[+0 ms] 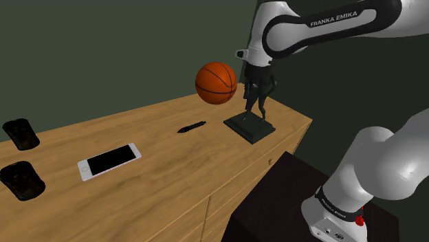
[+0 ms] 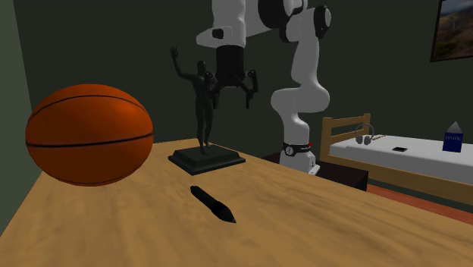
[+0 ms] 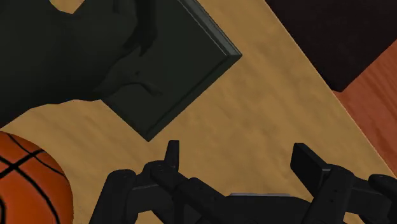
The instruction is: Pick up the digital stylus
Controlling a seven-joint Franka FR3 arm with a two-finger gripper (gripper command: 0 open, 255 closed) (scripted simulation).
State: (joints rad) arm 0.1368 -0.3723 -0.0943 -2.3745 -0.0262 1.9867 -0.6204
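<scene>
One black stylus (image 1: 191, 127) lies flat on the wooden top (image 1: 172, 185), in the shoulder view at 9 o'clock of the dark statuette (image 1: 249, 127) and apart from its base; it is free all round, so a reach from above looks easy. The gripper (image 2: 233, 95) hangs with fingers spread, holding nothing, beside the statuette rather than the stylus, so I judge the approach not yet begun. The statuette's raised arm reaches higher than the fingers, off to the side, and the basketball (image 1: 216, 82) is at its 10 o'clock, while the phone (image 1: 108, 161) lies well apart at the stylus's 8 o'clock.
</scene>
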